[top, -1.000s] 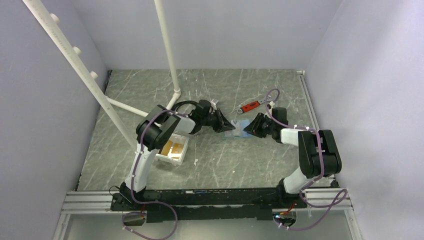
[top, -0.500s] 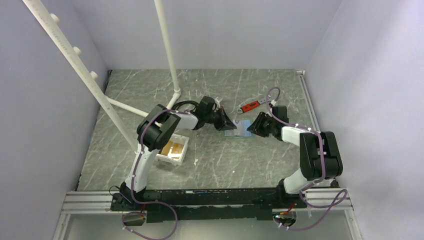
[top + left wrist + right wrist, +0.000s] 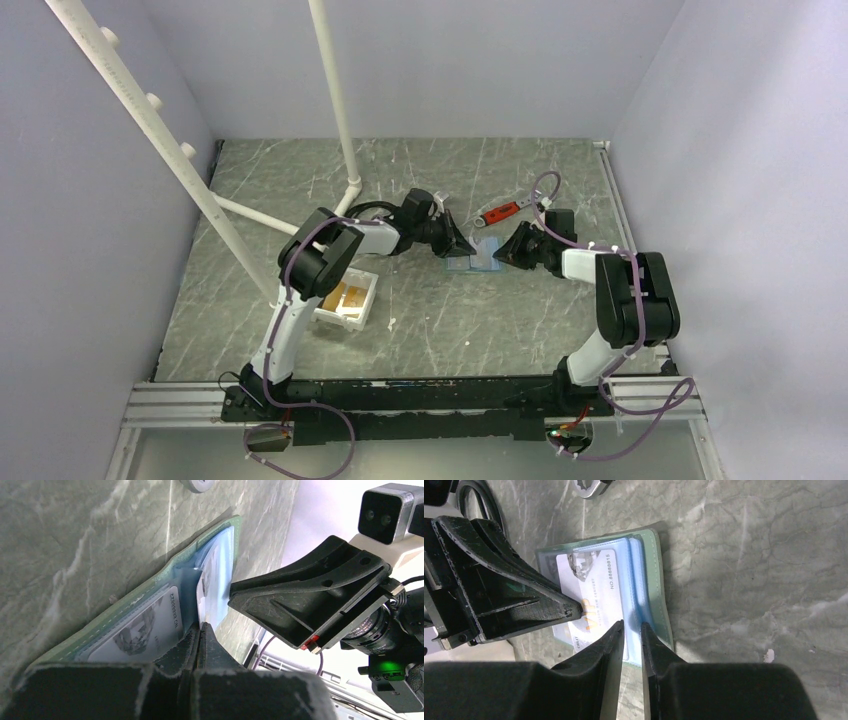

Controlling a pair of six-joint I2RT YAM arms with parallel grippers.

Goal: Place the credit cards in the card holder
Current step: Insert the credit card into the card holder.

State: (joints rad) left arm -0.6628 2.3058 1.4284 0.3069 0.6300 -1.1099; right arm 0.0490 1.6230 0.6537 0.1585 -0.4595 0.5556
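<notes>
The grey-green card holder (image 3: 478, 256) lies open on the marble table between both arms, its light-blue pockets (image 3: 636, 575) facing up. A white "VIP" credit card (image 3: 589, 582) lies partly in its right pocket. My left gripper (image 3: 200, 627) is shut, and its tips press on that card (image 3: 145, 625) by the holder's fold. My right gripper (image 3: 632, 625) is open by a narrow gap and straddles the blue pocket edge at the holder's right side. More gold credit cards (image 3: 347, 295) lie in the white tray.
The white tray (image 3: 372, 290) sits to the left, close beside the left arm. A red-handled wrench (image 3: 497, 212) lies just behind the holder. A white pipe frame (image 3: 345, 120) rises at the back left. Grey walls close in three sides.
My right gripper has narrowed its jaws and moved slightly further back over the holder. The left gripper has crept a little back too, staying shut on the card's surface.
</notes>
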